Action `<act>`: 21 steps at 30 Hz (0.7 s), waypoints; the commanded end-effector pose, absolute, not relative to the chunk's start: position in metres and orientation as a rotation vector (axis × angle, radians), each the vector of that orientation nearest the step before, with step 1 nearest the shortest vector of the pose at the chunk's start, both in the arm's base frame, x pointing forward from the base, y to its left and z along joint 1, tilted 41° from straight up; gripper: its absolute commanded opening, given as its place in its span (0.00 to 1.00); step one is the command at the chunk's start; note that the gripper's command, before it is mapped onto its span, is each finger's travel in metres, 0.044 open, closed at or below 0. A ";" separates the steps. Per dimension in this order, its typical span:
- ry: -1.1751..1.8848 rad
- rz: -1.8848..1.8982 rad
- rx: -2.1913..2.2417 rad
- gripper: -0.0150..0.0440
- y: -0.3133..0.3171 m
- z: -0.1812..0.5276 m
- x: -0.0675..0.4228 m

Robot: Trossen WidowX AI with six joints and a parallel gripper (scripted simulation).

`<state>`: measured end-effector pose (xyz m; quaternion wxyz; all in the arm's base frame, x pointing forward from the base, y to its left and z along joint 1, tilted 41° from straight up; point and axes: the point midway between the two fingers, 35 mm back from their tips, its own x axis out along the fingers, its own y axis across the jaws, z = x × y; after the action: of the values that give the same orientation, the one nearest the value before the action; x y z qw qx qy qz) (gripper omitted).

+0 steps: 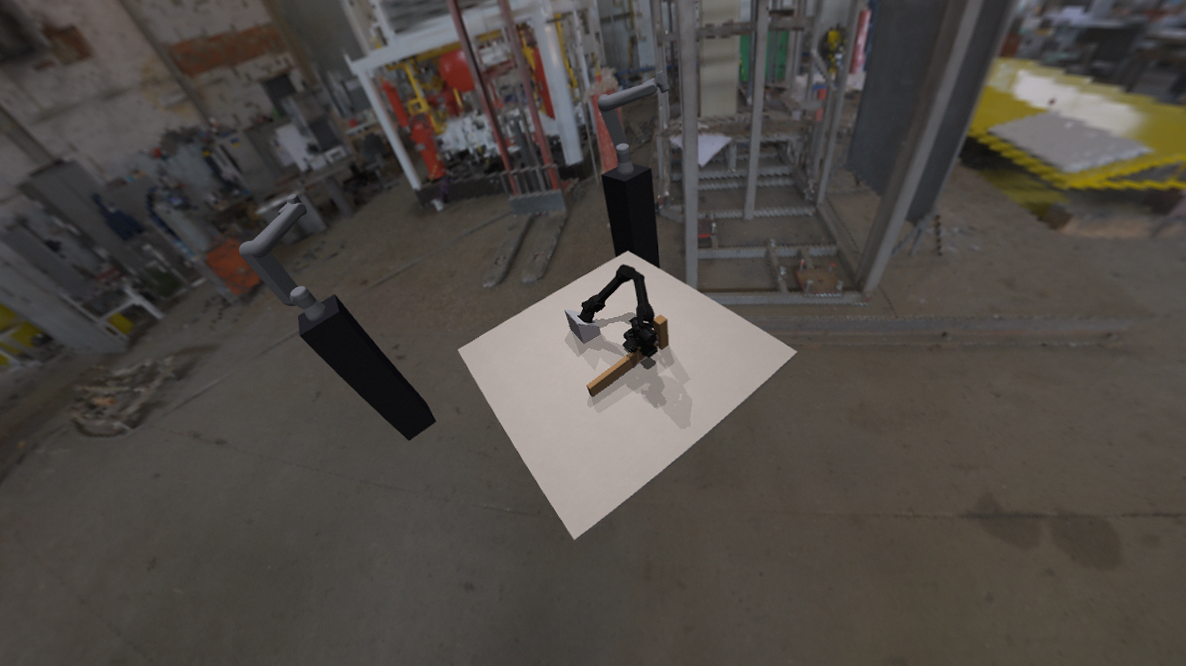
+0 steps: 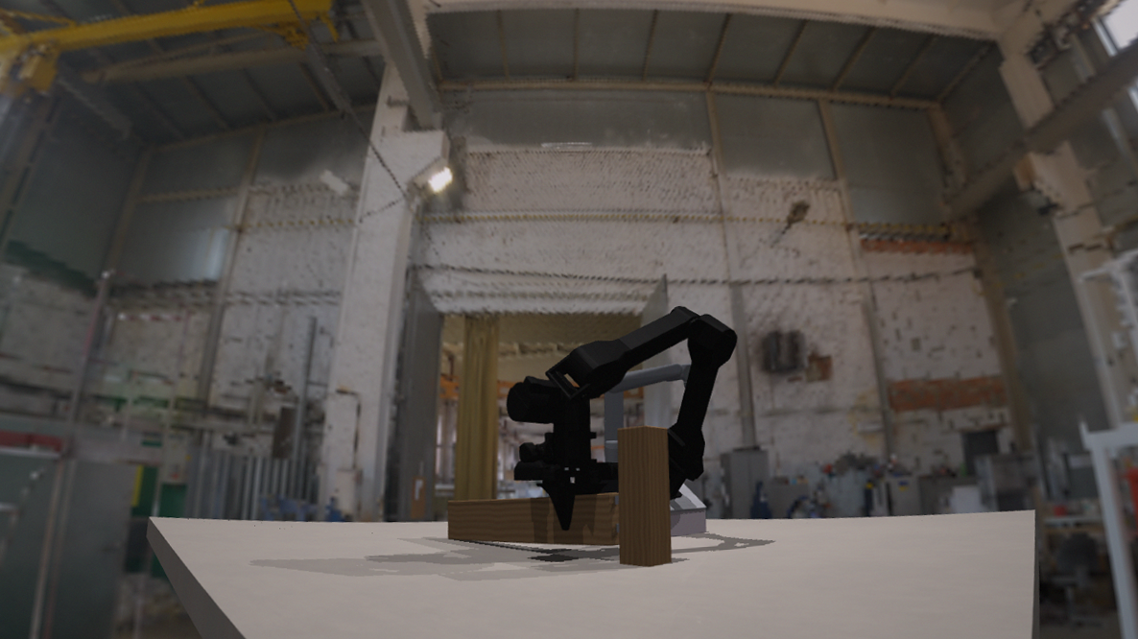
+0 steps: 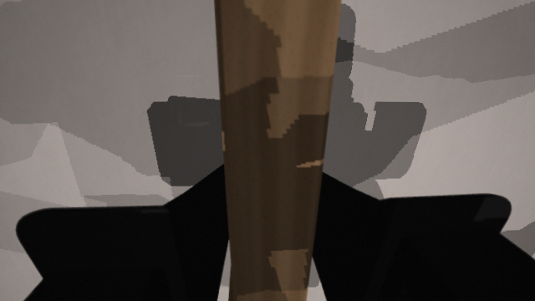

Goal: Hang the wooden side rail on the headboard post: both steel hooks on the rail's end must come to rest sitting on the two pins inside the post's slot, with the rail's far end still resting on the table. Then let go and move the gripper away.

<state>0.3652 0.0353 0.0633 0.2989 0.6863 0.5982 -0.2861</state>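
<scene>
Wrist view shows my fingers pinching the wooden side rail [image 3: 273, 146], one on each side. I think the rail is stiff, long and a bit heavy, so I should hold it near the hook end. It is brown with dark grain. It lies on the worktop [image 2: 825, 581] around the middle, close beside the headboard post [image 2: 643, 495].

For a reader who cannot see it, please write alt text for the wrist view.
The black gripper is shut on the wooden side rail, which runs straight up the middle of the picture, one finger on each side. Behind it lies the pale table, crossed by grey shadows.
</scene>
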 end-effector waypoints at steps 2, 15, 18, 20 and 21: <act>1.579 -0.758 1.829 0.25 0.035 0.067 0.365; 1.579 -0.758 1.829 0.25 0.036 0.068 0.366; 1.579 -0.758 1.829 0.25 0.036 0.068 0.366; 1.579 -0.758 1.829 0.25 0.036 0.068 0.367; 1.579 -0.758 1.829 0.25 0.036 0.068 0.367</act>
<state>0.3651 0.0371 0.0648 0.2992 0.6861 0.5984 -0.2858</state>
